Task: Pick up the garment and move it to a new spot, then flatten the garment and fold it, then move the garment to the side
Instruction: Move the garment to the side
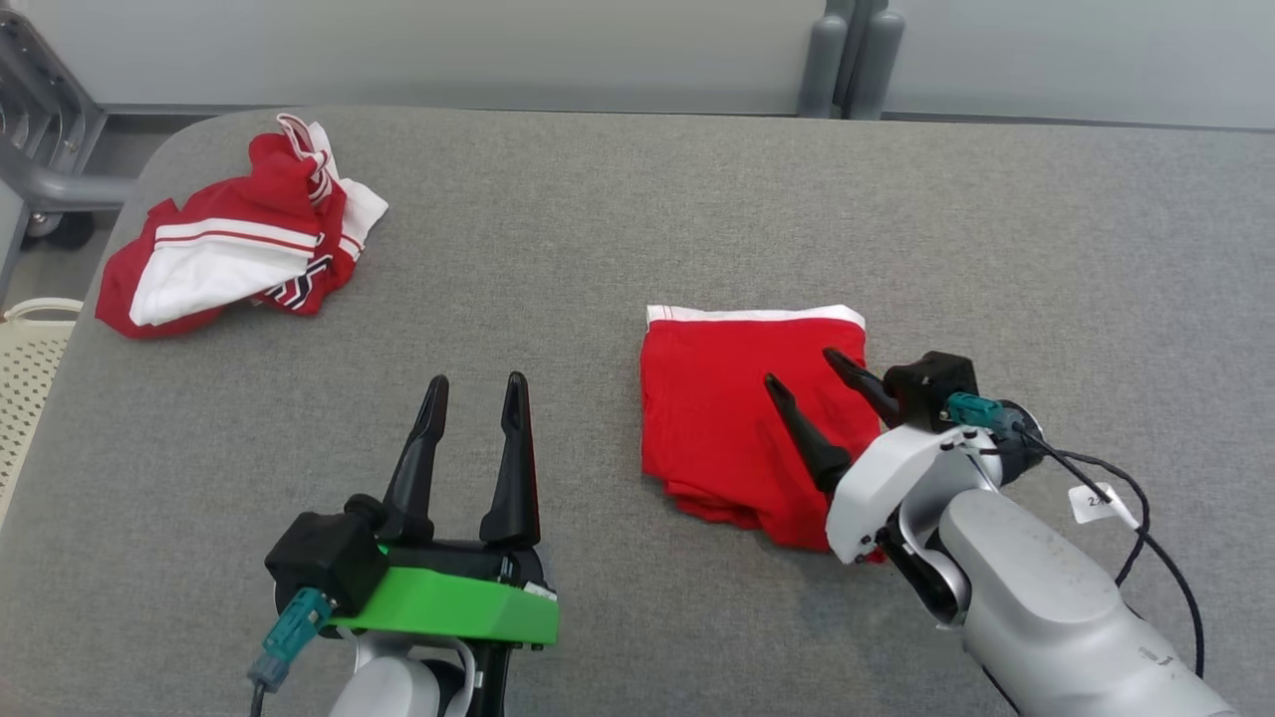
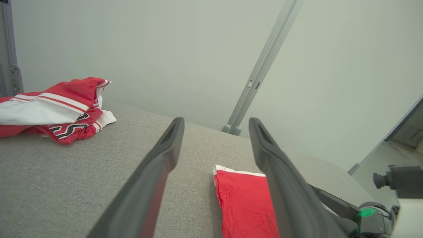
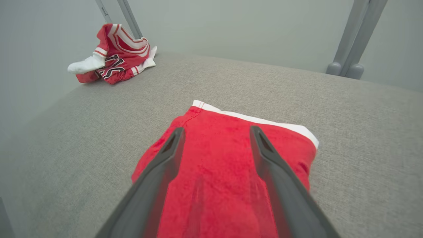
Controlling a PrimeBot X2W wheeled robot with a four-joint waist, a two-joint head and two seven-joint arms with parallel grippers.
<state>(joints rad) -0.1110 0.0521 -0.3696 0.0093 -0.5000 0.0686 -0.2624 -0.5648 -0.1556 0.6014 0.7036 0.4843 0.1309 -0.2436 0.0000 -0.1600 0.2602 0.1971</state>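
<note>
Two pieces of clothing lie on your grey table (image 1: 637, 199). The garment (image 1: 737, 418), plain red, sits folded into a rough rectangle right of centre. Its white band runs along the far edge, and a few loose layers bunch at the near edge.

Your right gripper (image 1: 799, 365) reaches in over the garment's near right part. Its fingers are spread apart with nothing clamped between them. In the right wrist view both fingers (image 3: 158, 172) lie over the red cloth, tips short of the white band. You cannot tell from these views whether they press on the cloth or hang just above it.

Your left gripper (image 1: 477, 380) is over bare table to the left of the garment, near it but not touching. Its fingers are parted too and hold nothing. In the left wrist view the garment's left edge (image 2: 238, 198) shows between those fingers.

A crumpled red and white jersey (image 1: 239, 249) lies at the far left corner, well apart from the garment and from both grippers. A pale perforated basket (image 1: 30, 368) stands off the table's left edge.
</note>
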